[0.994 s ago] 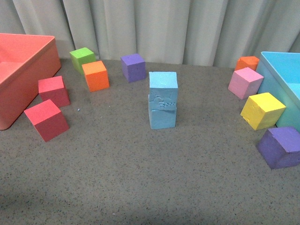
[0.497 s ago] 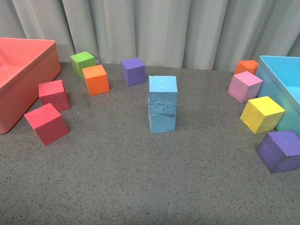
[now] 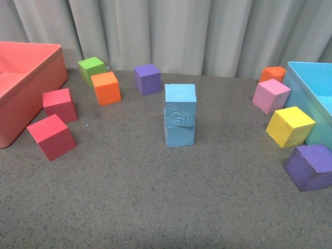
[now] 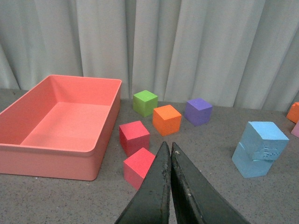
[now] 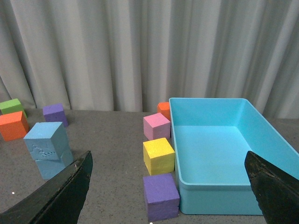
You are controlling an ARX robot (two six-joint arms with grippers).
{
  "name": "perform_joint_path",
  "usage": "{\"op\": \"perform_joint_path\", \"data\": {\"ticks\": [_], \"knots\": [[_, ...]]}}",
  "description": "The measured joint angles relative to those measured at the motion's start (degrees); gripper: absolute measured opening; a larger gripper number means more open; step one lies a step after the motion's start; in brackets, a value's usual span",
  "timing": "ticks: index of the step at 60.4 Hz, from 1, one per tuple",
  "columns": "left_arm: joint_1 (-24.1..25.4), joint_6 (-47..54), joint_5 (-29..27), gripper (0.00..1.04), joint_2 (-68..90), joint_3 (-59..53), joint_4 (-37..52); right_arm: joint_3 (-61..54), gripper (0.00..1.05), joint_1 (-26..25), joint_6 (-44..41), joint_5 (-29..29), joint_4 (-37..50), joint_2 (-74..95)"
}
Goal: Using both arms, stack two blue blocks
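Front view shows one blue block (image 3: 180, 97) sitting on the other blue block (image 3: 179, 129). Stacking looks done. Left end effector (image 4: 168, 156) is closed and empty; right end effector (image 5: 170, 186) is wide open.

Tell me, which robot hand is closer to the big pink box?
Left. The left gripper, shut, has the pink box just beside it. The right gripper, open, is by the blue bin, and its view shows no pink box.
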Motion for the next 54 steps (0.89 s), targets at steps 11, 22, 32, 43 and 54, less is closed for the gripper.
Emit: {"op": "perform_joint_path", "data": {"ticks": [11, 22, 32, 43, 54], "knots": [[0.0, 0.0, 0.0, 0.04, -3.4, 0.0, -3.3, 0.0, 0.95, 0.0, 0.0, 0.0, 0.0, 0.0], [0.0, 0.0, 0.0, 0.04, -6.3, 0.0, -6.3, 0.0, 0.95, 0.0, 0.0, 0.0, 0.0, 0.0], [0.0, 0.0, 0.1, 0.04, -15.8, 0.0, -16.3, 0.0, 0.95, 0.0, 0.0, 0.0, 0.0, 0.0], [0.0, 0.0, 0.1, 0.18, -16.1, 0.0, -16.5, 0.0, 0.95, 0.0, 0.0, 0.0, 0.0, 0.0], [0.0, 0.0, 0.1, 0.57, -16.2, 0.0, -16.5, 0.0, 0.95, 0.0, 0.0, 0.0, 0.0, 0.0]]}}
